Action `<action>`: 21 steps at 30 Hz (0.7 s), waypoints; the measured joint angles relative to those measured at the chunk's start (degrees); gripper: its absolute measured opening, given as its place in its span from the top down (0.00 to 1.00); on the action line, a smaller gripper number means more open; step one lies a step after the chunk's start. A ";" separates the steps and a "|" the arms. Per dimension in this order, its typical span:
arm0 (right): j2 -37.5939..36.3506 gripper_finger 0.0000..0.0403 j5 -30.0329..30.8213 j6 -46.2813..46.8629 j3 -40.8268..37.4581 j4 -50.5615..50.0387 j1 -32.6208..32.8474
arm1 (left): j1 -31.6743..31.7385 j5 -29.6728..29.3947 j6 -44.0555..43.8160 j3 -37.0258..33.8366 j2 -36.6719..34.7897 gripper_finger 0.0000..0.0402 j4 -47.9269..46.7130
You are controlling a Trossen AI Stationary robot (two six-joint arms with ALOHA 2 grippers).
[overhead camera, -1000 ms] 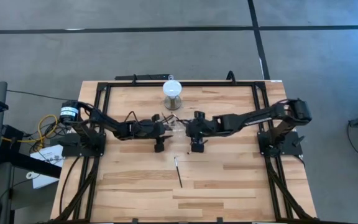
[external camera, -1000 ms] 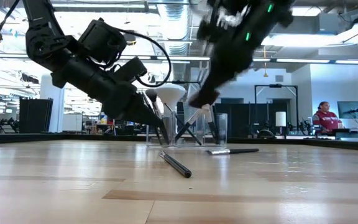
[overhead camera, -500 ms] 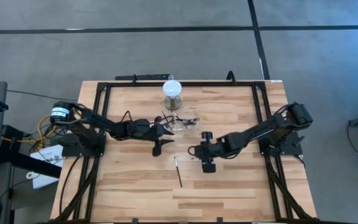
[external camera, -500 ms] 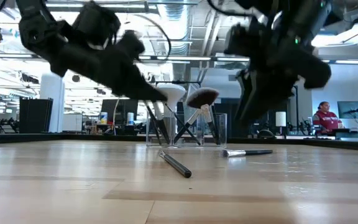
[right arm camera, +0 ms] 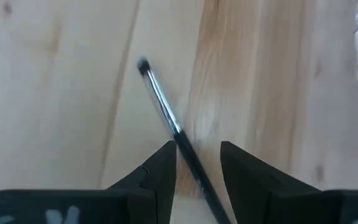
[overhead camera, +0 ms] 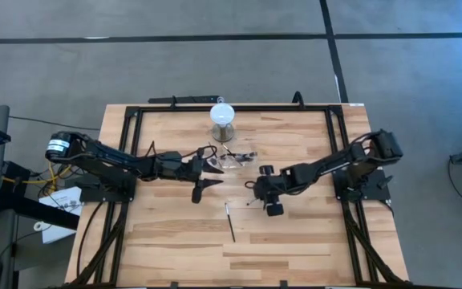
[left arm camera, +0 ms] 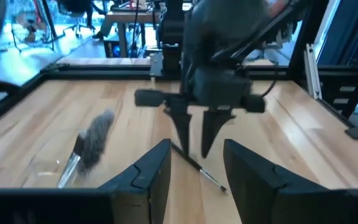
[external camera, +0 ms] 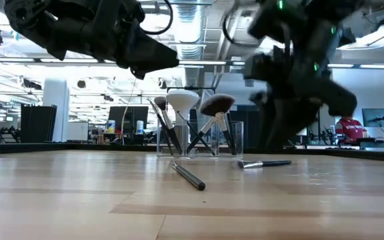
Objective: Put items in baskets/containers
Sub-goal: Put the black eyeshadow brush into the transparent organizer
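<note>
Left to right, placed by the small clear plastic container (overhead camera: 235,157) holding several upright makeup brushes near the table's far middle. Left gripper (overhead camera: 212,164) just left of the container, raised, dark fingers spread and empty. Nearer than the container, a slim dark-handled brush (overhead camera: 229,221) lying loose on the wood. To the container's right and nearer, right gripper (overhead camera: 255,191), fingers parted astride another thin silver-ferruled brush (right arm camera: 169,121). Likely step: picking this brush; next, closing on its handle, then lifting toward the container.

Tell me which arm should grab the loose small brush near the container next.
Right. Its open gripper hangs directly over the small brush; the left gripper hovers farther off.
</note>
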 joint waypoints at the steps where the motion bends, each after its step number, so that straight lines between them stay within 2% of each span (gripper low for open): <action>1: 0.04 0.71 -1.24 -0.35 -1.60 2.05 -0.68 | 0.00 -0.02 -0.93 0.00 0.07 0.64 -0.01; 6: -0.24 0.71 -7.36 0.02 -11.67 18.19 -3.78 | 0.00 -0.02 -2.79 -0.02 0.42 0.64 -0.07; 13: 2.08 0.71 -8.29 -2.83 -24.80 44.07 -4.96 | 0.02 -0.05 -2.74 0.00 0.42 0.64 -0.01; 17: 6.46 0.75 -8.53 -2.81 -28.05 56.47 -5.27 | 0.02 -0.05 -4.34 0.00 0.42 0.64 0.06; 21: 9.95 0.82 -9.60 -3.37 -28.53 63.39 -5.31 | -0.99 0.03 -7.08 0.00 0.42 0.64 0.19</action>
